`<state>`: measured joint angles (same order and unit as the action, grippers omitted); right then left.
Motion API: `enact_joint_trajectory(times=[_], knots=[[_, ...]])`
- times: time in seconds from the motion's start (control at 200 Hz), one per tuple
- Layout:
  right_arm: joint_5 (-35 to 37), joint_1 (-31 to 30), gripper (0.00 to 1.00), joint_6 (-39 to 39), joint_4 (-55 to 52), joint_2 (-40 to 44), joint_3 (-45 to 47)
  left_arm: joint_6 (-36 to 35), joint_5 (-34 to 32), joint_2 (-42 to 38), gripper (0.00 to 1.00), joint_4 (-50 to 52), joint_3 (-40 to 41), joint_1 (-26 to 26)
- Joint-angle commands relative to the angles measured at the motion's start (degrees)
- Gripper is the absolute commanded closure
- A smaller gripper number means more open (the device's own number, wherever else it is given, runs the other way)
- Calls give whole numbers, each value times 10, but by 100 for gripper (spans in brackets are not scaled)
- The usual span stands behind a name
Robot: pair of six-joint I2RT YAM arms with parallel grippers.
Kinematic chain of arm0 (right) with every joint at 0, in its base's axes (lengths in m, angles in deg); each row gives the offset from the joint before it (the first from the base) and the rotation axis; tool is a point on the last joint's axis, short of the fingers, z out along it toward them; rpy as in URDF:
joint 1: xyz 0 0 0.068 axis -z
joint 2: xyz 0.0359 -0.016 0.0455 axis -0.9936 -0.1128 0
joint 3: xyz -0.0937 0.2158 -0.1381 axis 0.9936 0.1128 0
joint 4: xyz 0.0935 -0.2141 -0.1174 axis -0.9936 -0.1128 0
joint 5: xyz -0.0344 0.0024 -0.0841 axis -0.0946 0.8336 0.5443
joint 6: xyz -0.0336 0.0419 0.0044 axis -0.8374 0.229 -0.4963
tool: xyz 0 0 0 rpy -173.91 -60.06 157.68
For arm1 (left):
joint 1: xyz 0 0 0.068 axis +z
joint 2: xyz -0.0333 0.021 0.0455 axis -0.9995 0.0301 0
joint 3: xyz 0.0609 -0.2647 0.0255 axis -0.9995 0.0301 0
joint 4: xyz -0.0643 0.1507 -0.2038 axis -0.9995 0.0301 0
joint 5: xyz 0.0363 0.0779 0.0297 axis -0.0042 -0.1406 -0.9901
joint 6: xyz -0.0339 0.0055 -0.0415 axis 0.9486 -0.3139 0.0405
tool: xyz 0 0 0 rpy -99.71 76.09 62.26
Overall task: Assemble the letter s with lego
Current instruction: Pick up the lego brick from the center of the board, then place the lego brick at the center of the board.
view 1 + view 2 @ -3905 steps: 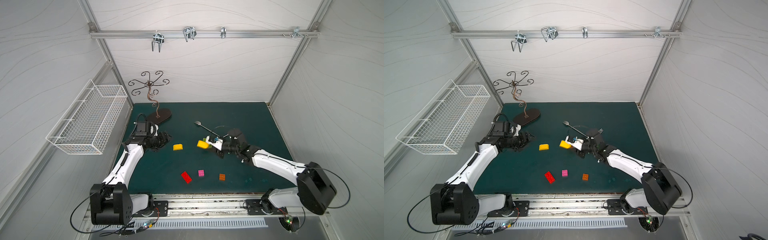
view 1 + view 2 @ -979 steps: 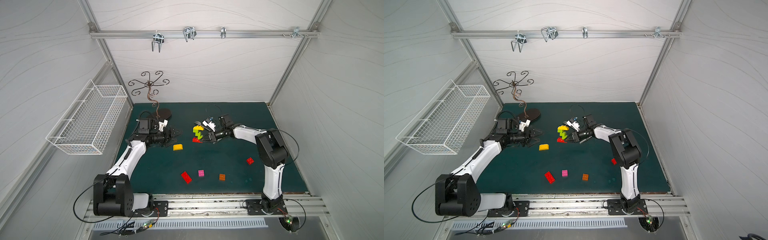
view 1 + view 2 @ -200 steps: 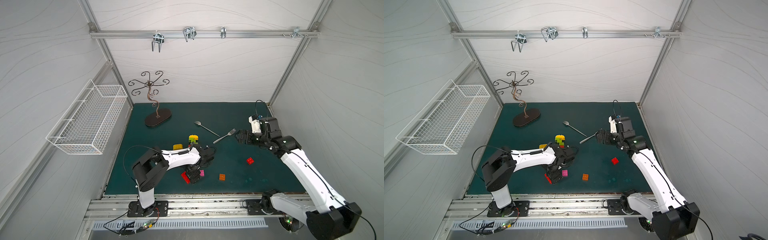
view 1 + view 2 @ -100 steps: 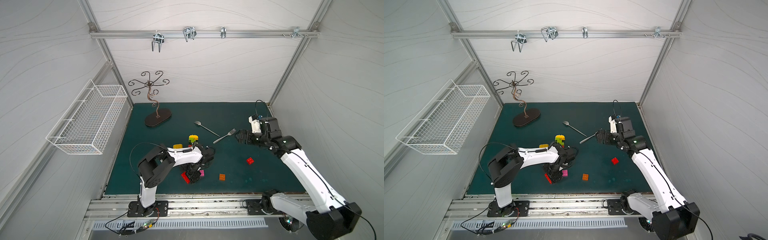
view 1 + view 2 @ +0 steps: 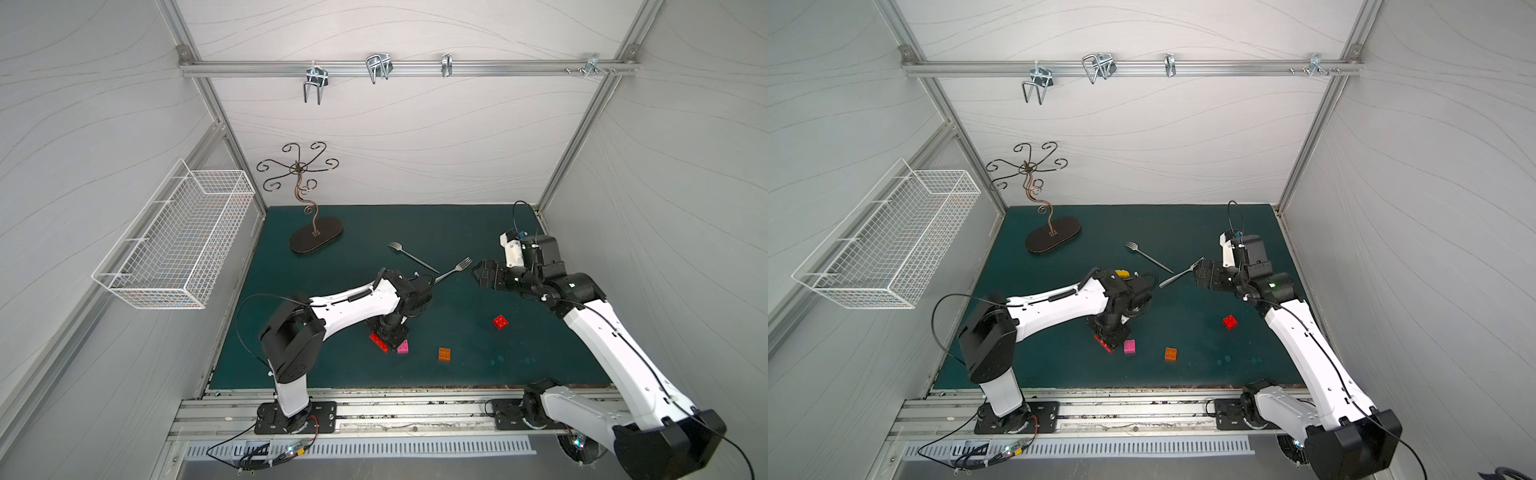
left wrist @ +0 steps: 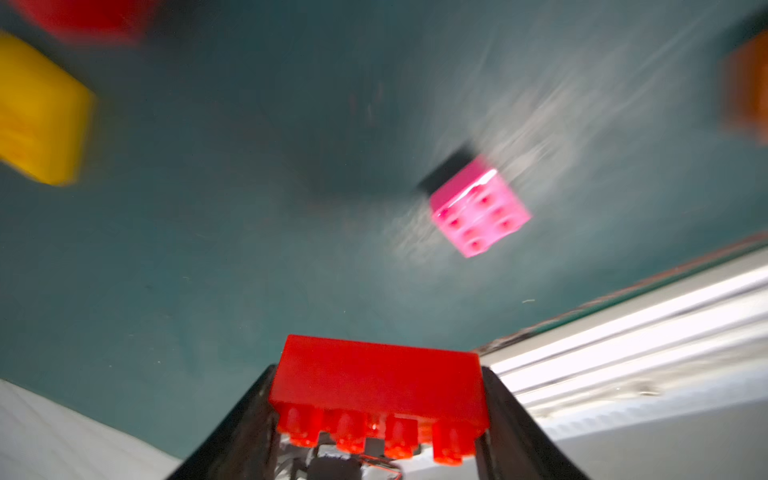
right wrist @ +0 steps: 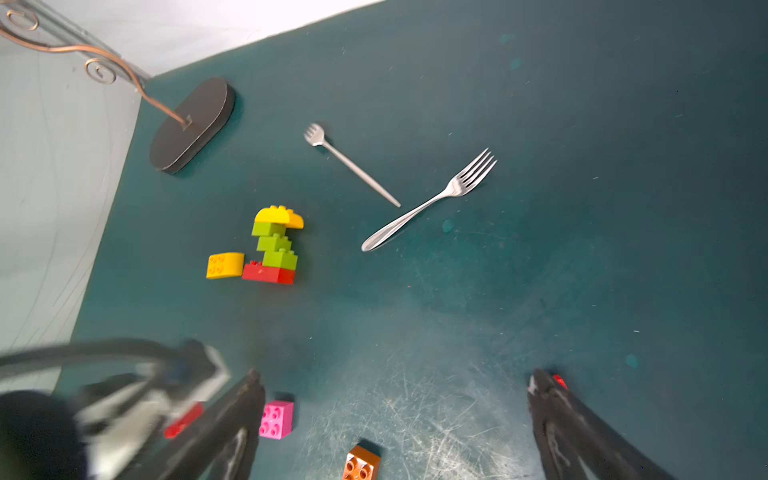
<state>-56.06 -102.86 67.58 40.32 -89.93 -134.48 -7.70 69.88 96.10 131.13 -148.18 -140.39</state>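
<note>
Clamping the long red brick (image 6: 376, 382): left jaws are shut against its two short ends, with a smooth side facing the wrist camera. In both top views the brick (image 5: 379, 341) sits low by the bench (image 5: 457, 232), but it's lifted clear. Much behind it in the left wrist view is blurred.

Pink brick (image 5: 402, 347) lies just beside it at 3 o'clock, not touching. Orange brick (image 5: 444, 353) is further out, also at 3 o'clock.

The stack (image 7: 274, 245) stands at 12 o'clock from the left jaws, mostly hidden behind the arm in both top views. It has a red base, three stepped lime green bricks and a rounded yellow top. A loose yellow brick (image 7: 225, 264) lies just beside the red base.

Right jaws are spread wide with nothing between them, hovering over the bench well apart from the stack. Small red brick (image 5: 500, 322) is at 5 o'clock from them. Large fork (image 7: 428, 201) has its tines near them at 10 o'clock, and the small fork (image 7: 353, 166) lies beyond it.
</note>
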Motion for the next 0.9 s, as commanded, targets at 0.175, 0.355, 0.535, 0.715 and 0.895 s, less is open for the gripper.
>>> enact_joint_trajectory(times=[0.175, 0.355, 0.535, 0.715, 0.895], knots=[[78, 49, 1, 106, -50, 48, -16, 221, 39, 142, 56, 0, -192, 6], [38, 59, 1, 87, -45, 43, -20, 289, 72, 219, 57, -30, -265, 25], [36, 59, 1, 81, -45, 42, -15, 304, 65, 283, 60, -21, -312, 63], [27, 59, 1, 82, -38, 41, -7, 298, 77, 349, 56, 0, -360, 76], [28, 59, 1, 81, -37, 38, -6, 283, 76, 378, 52, 24, -380, 75]])
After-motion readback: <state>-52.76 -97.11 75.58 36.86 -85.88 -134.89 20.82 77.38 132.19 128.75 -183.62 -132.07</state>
